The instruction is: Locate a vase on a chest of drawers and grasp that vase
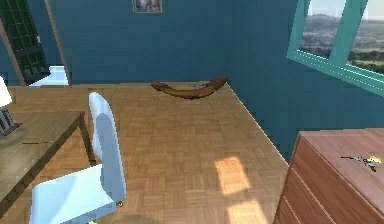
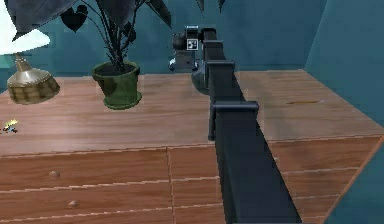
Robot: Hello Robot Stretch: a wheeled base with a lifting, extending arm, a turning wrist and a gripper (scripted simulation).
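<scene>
Over the brown wooden chest of drawers (image 2: 300, 110), the end effector (image 2: 182, 52) reaches near a green-potted dark-leaved plant (image 2: 118, 85). A grey-blue blob (image 2: 175, 65) sits at its tip; whether that is the vase, or is held, I cannot tell.

Wooden chest of drawers (image 2: 300, 115), on its top a lamp (image 2: 30, 80), potted plant (image 2: 118, 85), small yellowish object (image 2: 10, 126)

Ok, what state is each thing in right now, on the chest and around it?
chest of drawers: drawers all pushed in.
potted plant: upright on the chest top.
lamp: upright on the chest top.
small yellow thing: lying flat on the top.
arm: stretched out over the top.
pincer: cannot tell whether it holds anything.
white chair: upright by the desk.
</scene>
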